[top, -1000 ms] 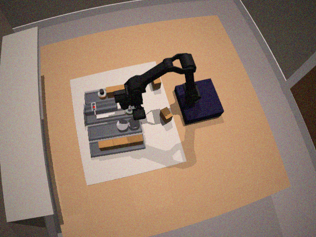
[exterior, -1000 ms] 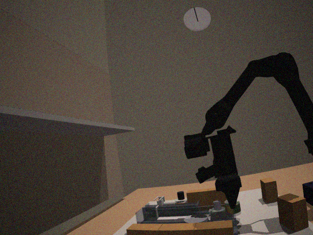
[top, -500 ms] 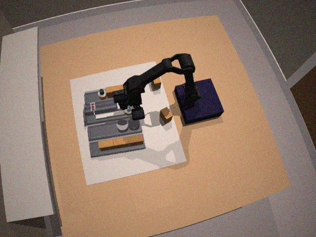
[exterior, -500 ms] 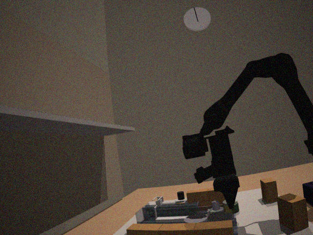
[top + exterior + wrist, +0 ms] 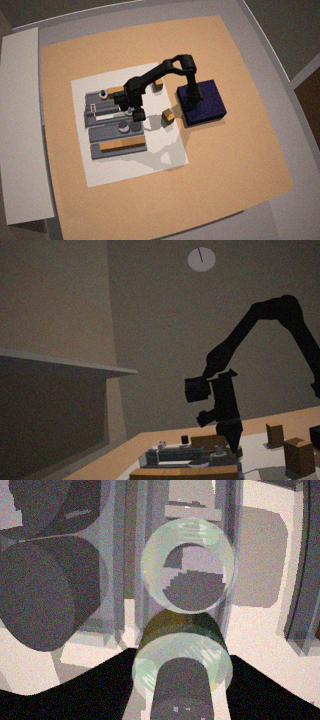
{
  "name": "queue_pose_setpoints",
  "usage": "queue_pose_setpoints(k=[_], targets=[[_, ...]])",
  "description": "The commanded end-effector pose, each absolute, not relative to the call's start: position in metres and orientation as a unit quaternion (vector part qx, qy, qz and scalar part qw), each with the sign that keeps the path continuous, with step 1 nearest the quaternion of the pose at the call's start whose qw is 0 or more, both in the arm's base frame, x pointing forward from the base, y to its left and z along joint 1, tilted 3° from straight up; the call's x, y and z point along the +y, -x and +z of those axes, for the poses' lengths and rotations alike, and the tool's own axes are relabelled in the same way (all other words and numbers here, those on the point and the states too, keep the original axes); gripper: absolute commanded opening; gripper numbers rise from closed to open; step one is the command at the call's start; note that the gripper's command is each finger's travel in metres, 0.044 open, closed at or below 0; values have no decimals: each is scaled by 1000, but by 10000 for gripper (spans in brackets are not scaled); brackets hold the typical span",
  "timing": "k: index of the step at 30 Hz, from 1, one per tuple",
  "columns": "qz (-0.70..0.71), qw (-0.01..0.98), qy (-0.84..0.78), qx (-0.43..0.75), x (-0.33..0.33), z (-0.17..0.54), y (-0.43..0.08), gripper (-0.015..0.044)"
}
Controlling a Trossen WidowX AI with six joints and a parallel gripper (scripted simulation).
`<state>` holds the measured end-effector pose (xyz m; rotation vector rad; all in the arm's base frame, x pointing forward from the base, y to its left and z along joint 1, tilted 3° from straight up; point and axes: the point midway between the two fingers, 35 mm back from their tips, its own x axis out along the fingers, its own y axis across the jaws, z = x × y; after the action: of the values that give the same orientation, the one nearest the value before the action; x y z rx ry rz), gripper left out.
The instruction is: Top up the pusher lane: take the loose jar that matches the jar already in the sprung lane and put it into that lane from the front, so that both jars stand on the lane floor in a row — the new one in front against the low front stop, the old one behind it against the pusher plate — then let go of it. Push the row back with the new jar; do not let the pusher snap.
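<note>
Two pale green jars fill my wrist view. Nearest is the new jar [image 5: 182,670], gripped by my claw [image 5: 180,707], whose fingers are pressed against its sides. Just beyond it stands the old jar [image 5: 188,567], touching or nearly touching mine, inside the grey lane [image 5: 111,113] on the rack [image 5: 113,151]. Farther back is the pusher plate [image 5: 93,108] with its red mark. I judge the row only partly pushed in. If my jar slips sideways or rides up over the old one, the spring could throw both forward. Letting go before my jar sits behind the front stop, which I cannot see here, would cause the same snap.
</note>
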<state>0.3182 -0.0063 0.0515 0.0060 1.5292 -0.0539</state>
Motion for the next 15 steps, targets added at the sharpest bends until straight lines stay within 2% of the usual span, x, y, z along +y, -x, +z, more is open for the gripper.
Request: queue_pose_setpoints(k=[1, 15], targets=[[-22, 734, -2, 679, -6, 58, -329, 0], [-22, 734, -2, 679, -6, 59, -334, 0]])
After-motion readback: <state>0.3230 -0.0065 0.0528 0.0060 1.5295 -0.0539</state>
